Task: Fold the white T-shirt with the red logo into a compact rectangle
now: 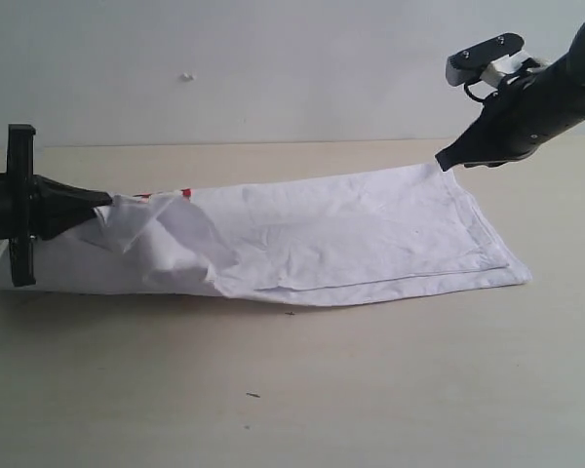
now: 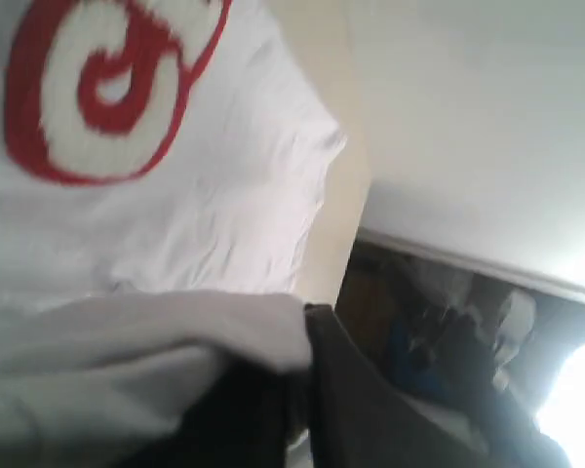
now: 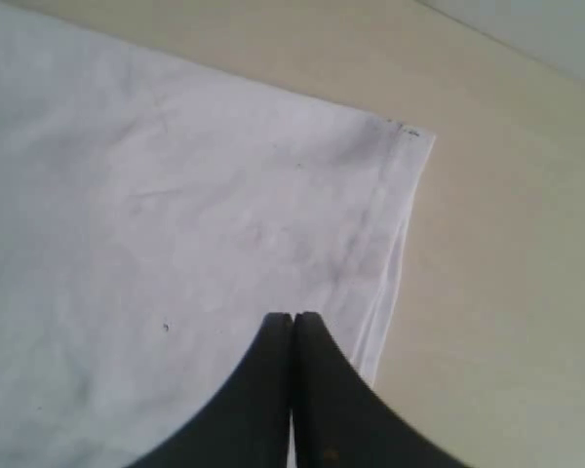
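Observation:
The white T-shirt [image 1: 351,244] lies in a long folded strip across the table. Its left end is bunched and lifted a little, and my left gripper [image 1: 105,203] is shut on it there. In the left wrist view the cloth [image 2: 175,331] drapes over the dark jaws of the left gripper [image 2: 307,336]. The red logo [image 2: 107,88] shows close up as a red-outlined white letter, and only as small red bits [image 1: 185,193] in the exterior view. My right gripper [image 1: 441,161] is shut at the shirt's far right corner. Its tips [image 3: 292,318] meet over the hem with no cloth visible between them.
The beige table [image 1: 370,390] runs wide in front of the shirt, with a few dark specks [image 1: 252,395] on it. A pale wall [image 1: 273,68] stands behind the table. The shirt's double hem edge [image 1: 487,255] lies flat at the right.

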Robot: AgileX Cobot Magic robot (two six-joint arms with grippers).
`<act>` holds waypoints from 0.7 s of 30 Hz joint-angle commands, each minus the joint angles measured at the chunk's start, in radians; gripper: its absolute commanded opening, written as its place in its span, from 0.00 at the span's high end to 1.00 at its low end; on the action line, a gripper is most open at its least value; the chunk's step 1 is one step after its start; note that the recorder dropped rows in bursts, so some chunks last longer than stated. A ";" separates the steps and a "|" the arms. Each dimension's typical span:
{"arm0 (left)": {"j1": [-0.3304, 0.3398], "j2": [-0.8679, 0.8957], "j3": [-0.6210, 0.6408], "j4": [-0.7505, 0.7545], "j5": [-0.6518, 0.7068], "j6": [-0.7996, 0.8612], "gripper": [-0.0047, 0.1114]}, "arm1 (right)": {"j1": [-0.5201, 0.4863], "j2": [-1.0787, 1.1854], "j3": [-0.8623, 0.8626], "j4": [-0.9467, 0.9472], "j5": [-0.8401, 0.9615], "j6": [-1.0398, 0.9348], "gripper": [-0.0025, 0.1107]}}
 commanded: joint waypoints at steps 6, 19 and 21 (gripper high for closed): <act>0.005 0.131 -0.097 -0.066 -0.226 -0.129 0.48 | -0.001 -0.013 0.001 -0.002 0.018 -0.037 0.98; 0.014 0.152 -0.192 -0.043 0.054 -0.001 0.23 | -0.001 -0.013 0.001 -0.002 0.069 -0.063 0.98; 0.004 0.152 -0.207 0.068 0.071 -0.001 0.31 | -0.001 -0.013 0.001 0.003 0.073 -0.063 0.98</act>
